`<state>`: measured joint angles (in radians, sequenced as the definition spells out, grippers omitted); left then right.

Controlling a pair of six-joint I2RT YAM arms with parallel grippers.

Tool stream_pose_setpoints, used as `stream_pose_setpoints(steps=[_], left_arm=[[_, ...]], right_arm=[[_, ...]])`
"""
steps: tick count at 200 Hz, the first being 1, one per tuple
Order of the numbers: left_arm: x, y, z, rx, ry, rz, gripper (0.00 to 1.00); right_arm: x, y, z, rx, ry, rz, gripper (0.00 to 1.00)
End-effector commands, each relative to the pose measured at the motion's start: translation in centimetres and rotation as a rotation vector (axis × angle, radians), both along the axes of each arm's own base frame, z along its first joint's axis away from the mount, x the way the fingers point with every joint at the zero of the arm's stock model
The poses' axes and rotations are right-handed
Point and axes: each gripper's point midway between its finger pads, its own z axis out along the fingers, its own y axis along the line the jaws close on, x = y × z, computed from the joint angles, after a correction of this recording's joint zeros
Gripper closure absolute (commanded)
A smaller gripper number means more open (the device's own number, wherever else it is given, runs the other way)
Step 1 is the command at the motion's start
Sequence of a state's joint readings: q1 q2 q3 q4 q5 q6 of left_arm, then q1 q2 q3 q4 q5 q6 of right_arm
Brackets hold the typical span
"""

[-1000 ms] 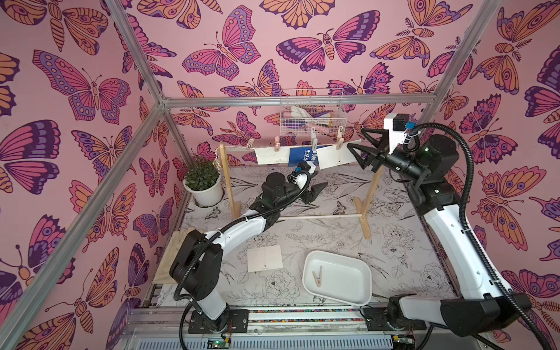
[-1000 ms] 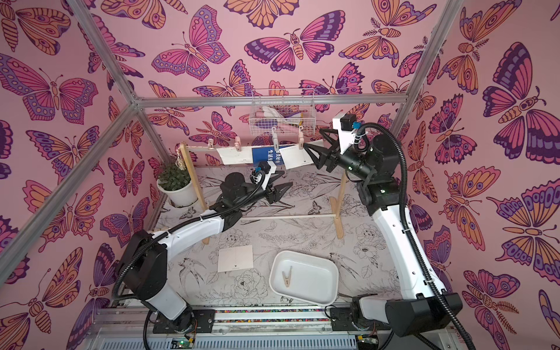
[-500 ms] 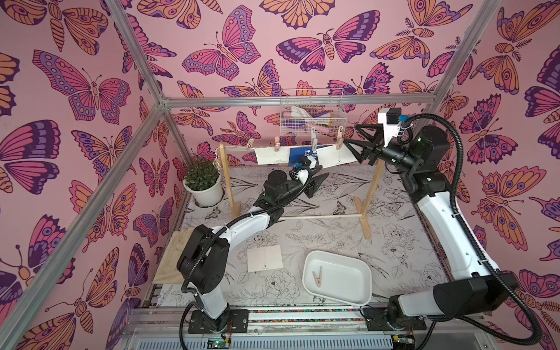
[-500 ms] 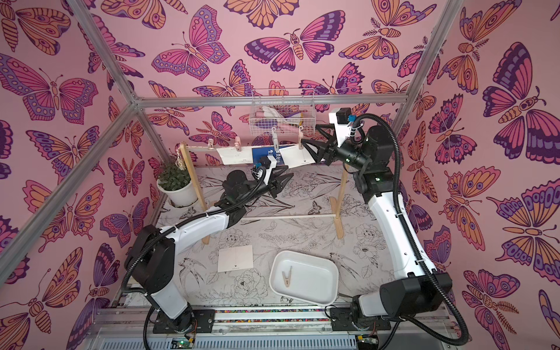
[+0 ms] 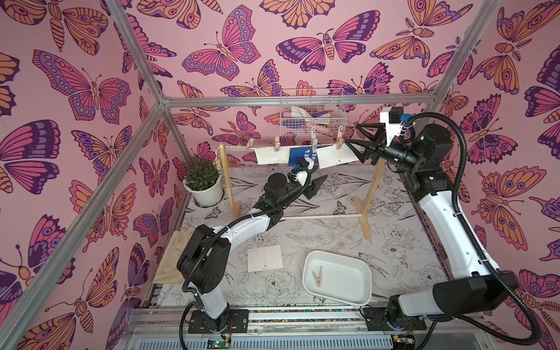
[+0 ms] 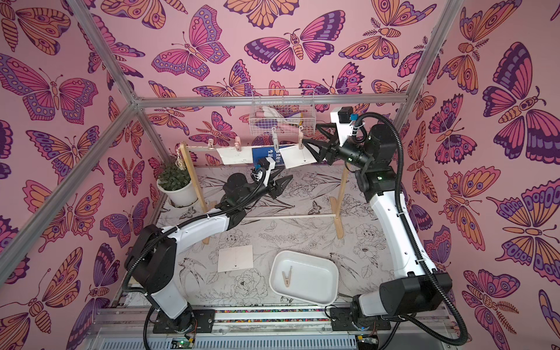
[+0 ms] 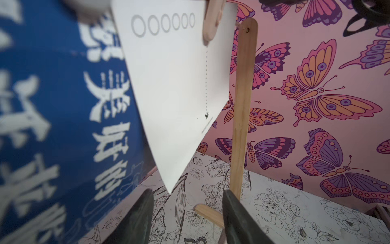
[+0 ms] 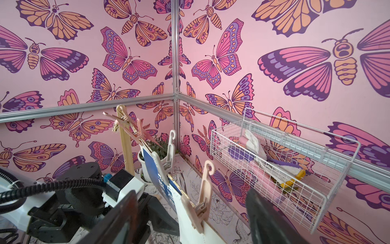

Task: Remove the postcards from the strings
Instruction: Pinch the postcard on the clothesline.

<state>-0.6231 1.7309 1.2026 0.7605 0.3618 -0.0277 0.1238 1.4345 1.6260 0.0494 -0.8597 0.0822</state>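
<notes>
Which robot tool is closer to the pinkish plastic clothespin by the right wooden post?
Right. The right tool is open, up beside that pinkish plastic clothespin. The left tool is lower, beneath the hanging white postcard.

blue postcard, white characters; white postcard; walls pink, butterfly print; tray white; table black-and-white floral
</notes>
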Motion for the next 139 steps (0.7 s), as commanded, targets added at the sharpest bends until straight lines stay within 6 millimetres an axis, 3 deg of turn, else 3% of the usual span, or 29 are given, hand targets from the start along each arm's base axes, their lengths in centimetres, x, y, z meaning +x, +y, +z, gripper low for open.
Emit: stream_pose_setpoints(steps=[1, 45, 139], left_arm=[[0.0, 0.1, 0.7, -0.027, -0.019, 0.018, 0.44], [-1.4, -1.2, 1.7, -0.038, -0.034, -0.099, 0.54], [-2.0, -1.7, 3.2, -0.071, -0.053, -0.146, 0.68]], right_arm=[[-1.3, -0.1, 2.2, 0.008, -0.065, 0.025, 0.19], [-0.8, 0.0, 1.7, 0.002, -0.051, 0.025, 0.18], [0.8, 0.5, 0.4, -0.043, -0.01, 0.052, 0.17]])
